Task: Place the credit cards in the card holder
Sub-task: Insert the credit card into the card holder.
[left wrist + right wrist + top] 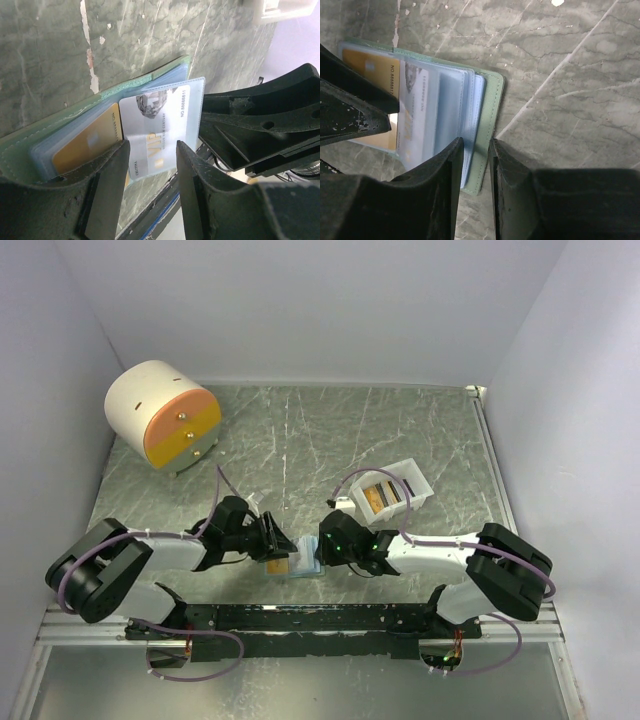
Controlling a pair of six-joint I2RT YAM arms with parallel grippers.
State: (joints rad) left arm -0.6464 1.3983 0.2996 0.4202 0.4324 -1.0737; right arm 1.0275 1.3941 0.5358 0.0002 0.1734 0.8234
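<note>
The card holder lies open near the front edge, between both grippers. Its sage-green cover carries pale blue pockets. A gold credit card sits in one pocket, and a silver card lies in a clear sleeve beside it. My left gripper hovers open over the silver card's lower edge, with nothing between its fingers. My right gripper has its jaws narrowly apart, closed on the holder's right edge, with blue leaves and green cover between them. More cards rest in the white tray.
The small white tray stands just behind the right arm. A round cream-and-orange drawer cabinet sits at the back left. A black mounting rail runs along the near edge. White walls close in the marbled table on three sides.
</note>
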